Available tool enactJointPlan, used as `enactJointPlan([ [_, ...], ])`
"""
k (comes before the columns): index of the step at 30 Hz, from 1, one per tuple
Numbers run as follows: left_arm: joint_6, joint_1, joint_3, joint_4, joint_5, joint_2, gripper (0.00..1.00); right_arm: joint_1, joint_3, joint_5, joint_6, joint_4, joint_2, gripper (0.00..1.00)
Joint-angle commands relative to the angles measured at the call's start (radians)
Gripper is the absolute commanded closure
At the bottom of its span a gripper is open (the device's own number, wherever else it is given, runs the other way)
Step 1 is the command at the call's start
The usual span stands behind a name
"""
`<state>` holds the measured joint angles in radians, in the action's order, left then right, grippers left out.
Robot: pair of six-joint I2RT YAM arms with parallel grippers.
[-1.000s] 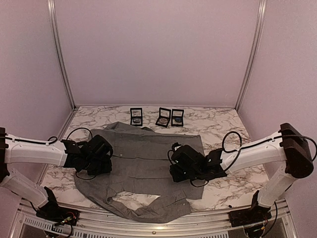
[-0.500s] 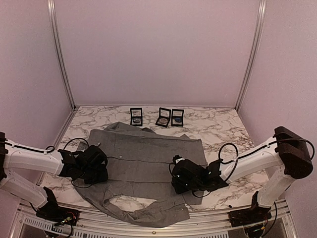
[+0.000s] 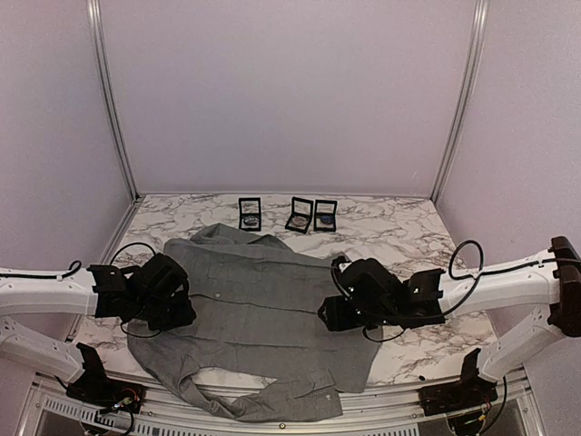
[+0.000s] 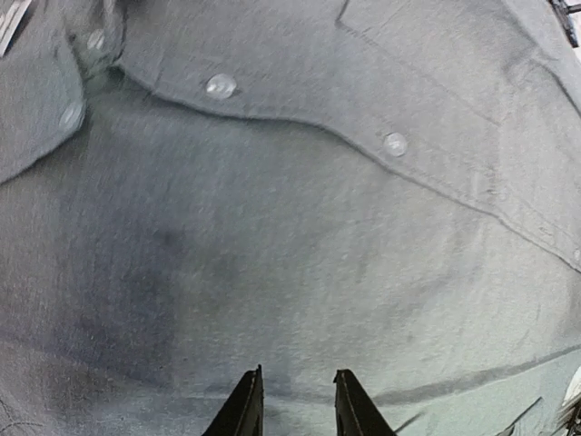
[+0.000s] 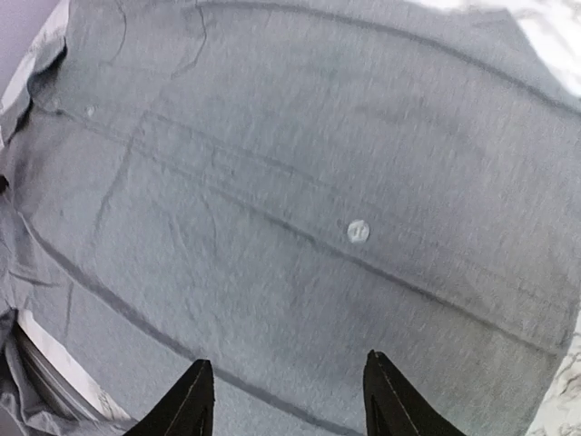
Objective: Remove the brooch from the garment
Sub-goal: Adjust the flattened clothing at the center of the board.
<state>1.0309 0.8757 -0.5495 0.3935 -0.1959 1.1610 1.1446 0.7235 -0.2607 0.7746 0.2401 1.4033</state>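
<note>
Shirt: grey shirt (image 3: 263, 309) spread flat on the marble table (image 3: 408, 227), its button strip running roughly 9 to 3 o'clock seen from overhead.
Brooch: not made out on the cloth in any view; only plain buttons (image 4: 221, 86) show.
Left claw (image 4: 294, 386): over the shirt's 9 o'clock side, fingers slightly apart, empty.
Right claw (image 5: 287, 363): over the 3 o'clock side, fingers wide, empty.
Nearer arm: cannot tell while the brooch stays unseen.

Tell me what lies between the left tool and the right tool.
Only the grey shirt: in the top view its buttoned front spreads from the left tool across to the right tool. Both wrist views show only fabric ahead of the fingers.
</note>
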Motion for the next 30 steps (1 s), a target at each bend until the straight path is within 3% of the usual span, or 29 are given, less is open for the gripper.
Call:
enactJointPlan([
  [1, -0.098, -0.054, -0.143, 0.041, -0.038, 0.043, 0.71, -0.176, 0.120, 0.021, -0.177, 0.018, -0.035, 0.46],
  [8, -0.283, -0.246, -0.338, -0.090, 0.042, 0.278, 0.71, -0.439, 0.310, 0.126, -0.344, -0.080, 0.192, 0.47],
  [15, -0.408, -0.316, -0.562, -0.079, 0.073, 0.527, 0.71, -0.596, 0.478, 0.159, -0.430, -0.068, 0.399, 0.44],
  [19, -0.416, -0.319, -0.592, -0.068, 0.097, 0.598, 0.72, -0.622, 0.554, 0.157, -0.486, -0.031, 0.499, 0.45],
  [30, -0.406, -0.320, -0.519, -0.115, 0.114, 0.601, 0.72, -0.622, 0.604, 0.138, -0.527, -0.009, 0.653, 0.53],
])
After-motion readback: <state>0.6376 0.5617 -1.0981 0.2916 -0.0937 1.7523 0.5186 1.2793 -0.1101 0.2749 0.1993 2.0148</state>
